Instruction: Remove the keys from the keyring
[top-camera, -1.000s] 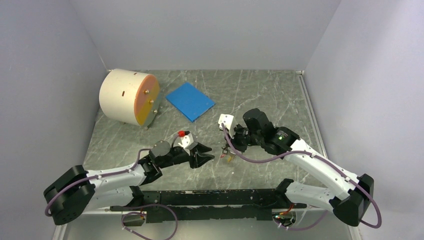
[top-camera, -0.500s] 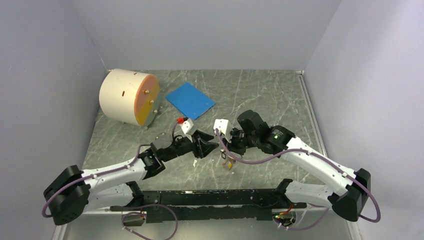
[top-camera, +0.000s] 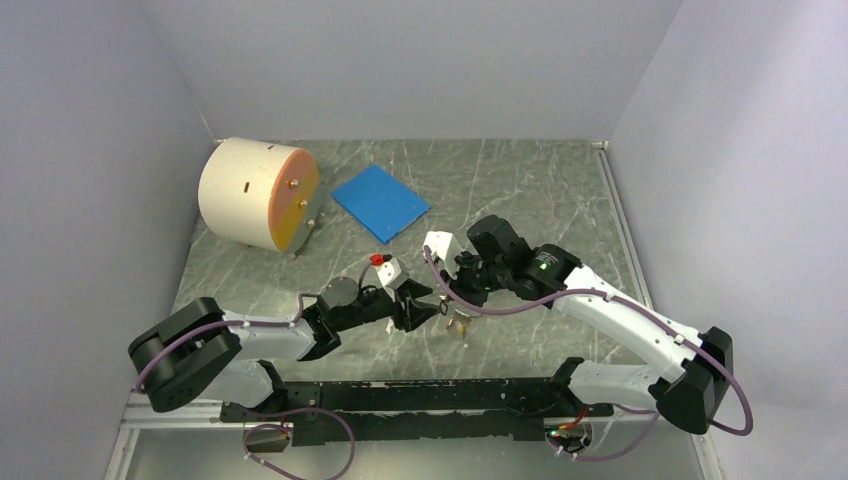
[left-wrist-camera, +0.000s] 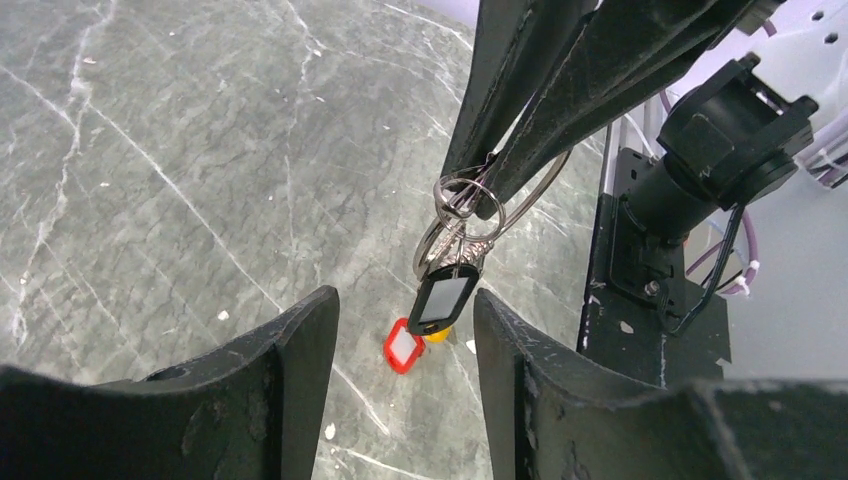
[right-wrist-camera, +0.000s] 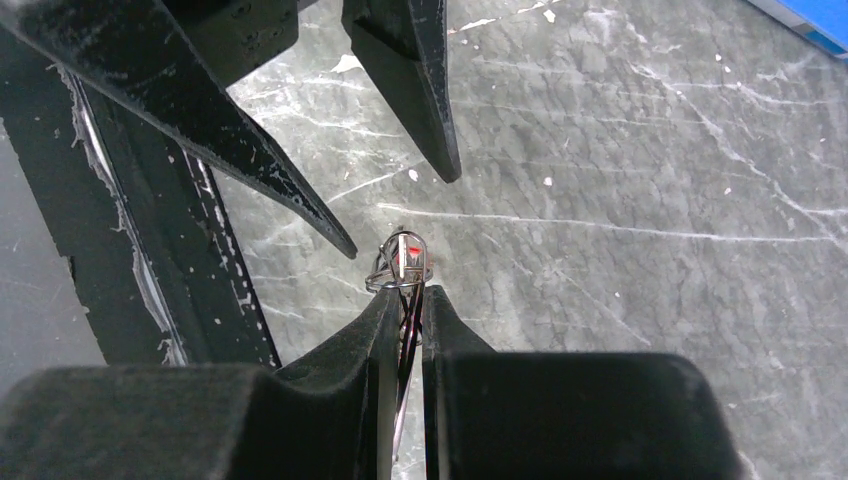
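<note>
From above, the right claw (top-camera: 452, 298) was pinched together on the keyring (top-camera: 458, 312) near the middle of the table (top-camera: 540, 190), with the keys (top-camera: 461, 325) dangling at its 6 o'clock. The left claw (top-camera: 425, 307) sat just at its 9 o'clock, fingers apart, holding nothing.

Through the left wrist camera, the keyring hung from the closed tips at 12 o'clock. A black-headed key (left-wrist-camera: 443, 300) hung beneath it and a red-headed key (left-wrist-camera: 403, 346) lower, toward 7 o'clock, both between the open fingers.

Through the right wrist camera, the keyring poked out of the shut tips, with the left claw's open points at 10 and 1 o'clock. I judged nothing done yet: all three keys, black, red and yellow, looked to be on the keyring, each to be worked off.
</note>
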